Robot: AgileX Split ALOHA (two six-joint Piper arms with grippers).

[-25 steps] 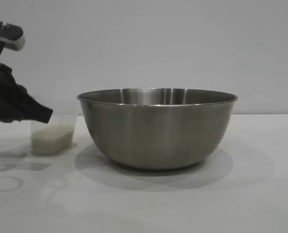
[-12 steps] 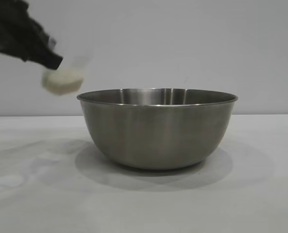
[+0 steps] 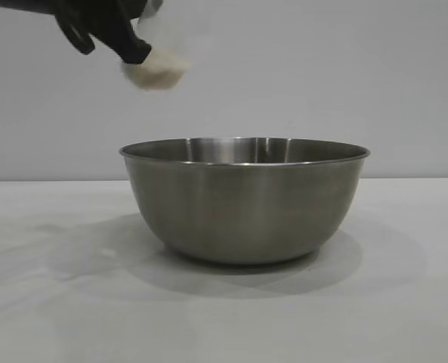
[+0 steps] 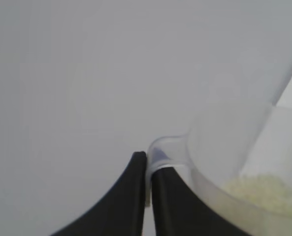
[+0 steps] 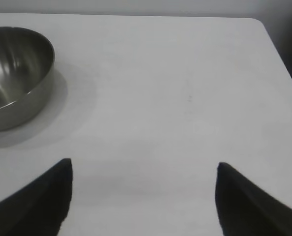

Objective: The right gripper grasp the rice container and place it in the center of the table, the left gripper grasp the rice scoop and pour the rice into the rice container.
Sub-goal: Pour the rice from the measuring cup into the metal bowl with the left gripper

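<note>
White table under 1 steel rice container

The rice scoop hangs above the rice container's left rim.

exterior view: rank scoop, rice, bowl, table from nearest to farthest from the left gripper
1. Scoop: handle clamped in the left gripper, top left.
2. Rice: inside the scoop.
3. Bowl: below, centre.
4. Table: lowest, under the bowl.

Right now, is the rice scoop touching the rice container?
Apart. The exterior view shows the rice scoop, held by the left gripper, hanging in the air with bare wall visible between it and the rim of the rice container.
</note>
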